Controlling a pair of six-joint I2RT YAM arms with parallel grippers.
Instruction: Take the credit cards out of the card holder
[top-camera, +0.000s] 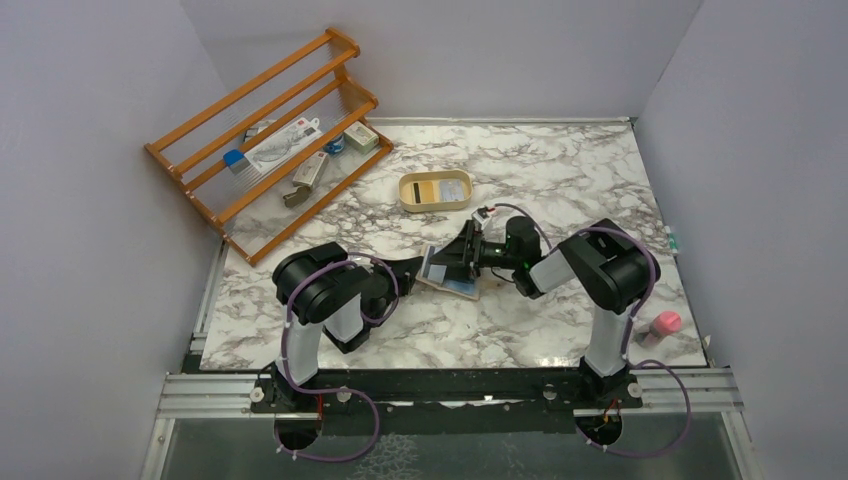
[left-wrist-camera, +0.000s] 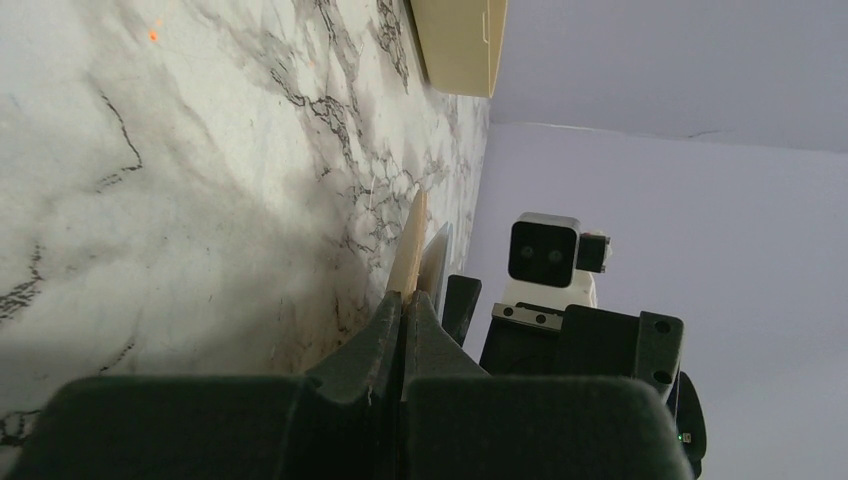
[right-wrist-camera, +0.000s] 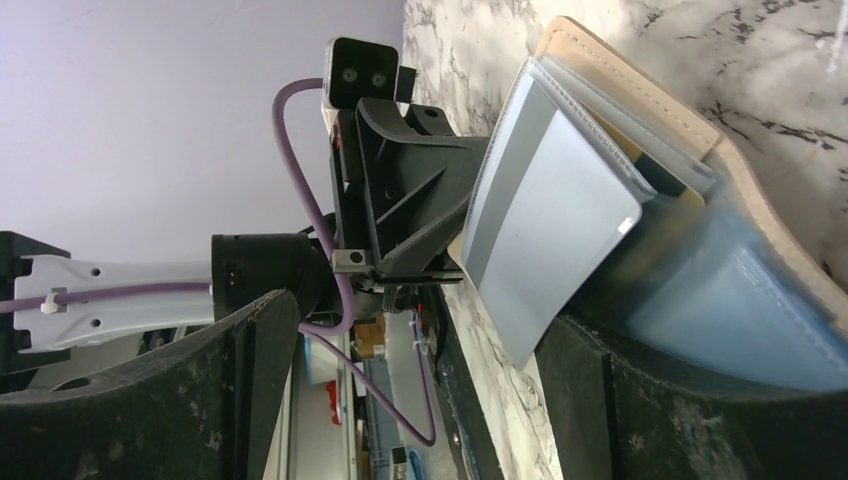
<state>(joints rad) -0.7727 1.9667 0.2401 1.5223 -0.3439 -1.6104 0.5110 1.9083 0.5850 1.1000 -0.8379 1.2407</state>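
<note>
Clamping the soft card holder (left-wrist-camera: 410, 250), left pincer (left-wrist-camera: 403, 300) is bracing it; right pincer (right-wrist-camera: 420, 335), apart, is straddling the stiff-looking, slick card (right-wrist-camera: 550, 220).

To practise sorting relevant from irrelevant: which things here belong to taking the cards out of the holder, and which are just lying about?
Job in hand: card holder, credit cards, left end effector clamping the holder, right end effector open at the cards.
Lying about: wooden rack with its small items, pink object.

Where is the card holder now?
Top view: the card holder is mid-table, just below the oval tray in the picture, pinched by the left claw.
</note>
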